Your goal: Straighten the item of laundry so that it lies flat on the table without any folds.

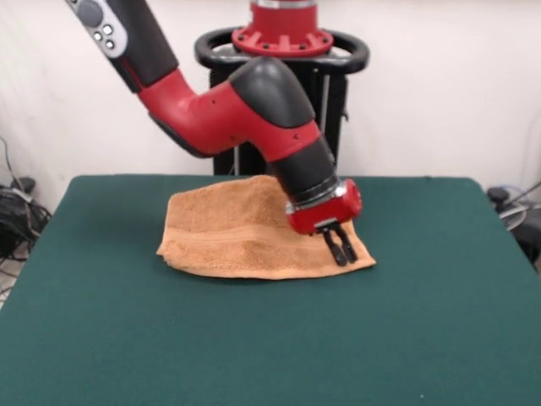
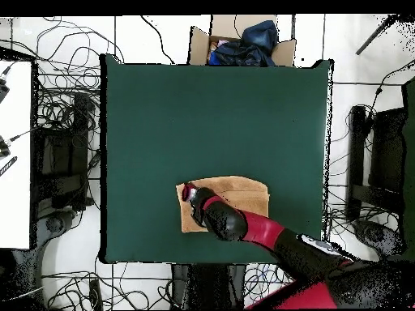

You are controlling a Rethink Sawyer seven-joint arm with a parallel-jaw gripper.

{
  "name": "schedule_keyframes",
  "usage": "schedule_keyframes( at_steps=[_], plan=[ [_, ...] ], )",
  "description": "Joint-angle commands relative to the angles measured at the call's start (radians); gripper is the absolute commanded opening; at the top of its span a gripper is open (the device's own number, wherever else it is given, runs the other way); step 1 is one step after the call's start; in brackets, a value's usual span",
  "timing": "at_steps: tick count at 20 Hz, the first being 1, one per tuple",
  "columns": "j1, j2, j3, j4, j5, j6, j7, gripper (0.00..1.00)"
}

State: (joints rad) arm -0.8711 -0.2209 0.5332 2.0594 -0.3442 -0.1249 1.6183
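The orange-tan towel (image 1: 224, 233) lies on the green table (image 1: 254, 338) toward the robot's side, and looks doubled over with a thick front edge. In the overhead view the towel (image 2: 246, 193) sits near the table's (image 2: 211, 105) bottom edge, partly under the arm. My gripper (image 1: 342, 256) points down at the towel's front right corner. Its fingers are close together and the tips touch the cloth. No cloth is lifted. From above, the gripper (image 2: 189, 193) is over the towel's left end.
The robot's pedestal (image 1: 283, 51) stands behind the table. A cardboard box with blue cloth (image 2: 243, 44) sits past the table's far edge in the overhead view. Cables (image 2: 65, 105) lie on the floor around the table.
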Motion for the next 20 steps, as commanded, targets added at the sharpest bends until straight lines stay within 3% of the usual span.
schedule_keyframes(
  at_steps=[1,4,7,20],
  plan=[
    [0.317,-0.165,-0.277,-0.099,0.109,0.341,0.103,0.00],
    [0.463,-0.227,-0.432,-0.143,0.112,0.489,0.089,0.00],
    [0.506,-0.235,-0.470,-0.163,0.098,0.523,0.090,0.00],
    [0.444,-0.303,-0.378,-0.110,0.074,0.436,0.142,0.00]
  ],
)
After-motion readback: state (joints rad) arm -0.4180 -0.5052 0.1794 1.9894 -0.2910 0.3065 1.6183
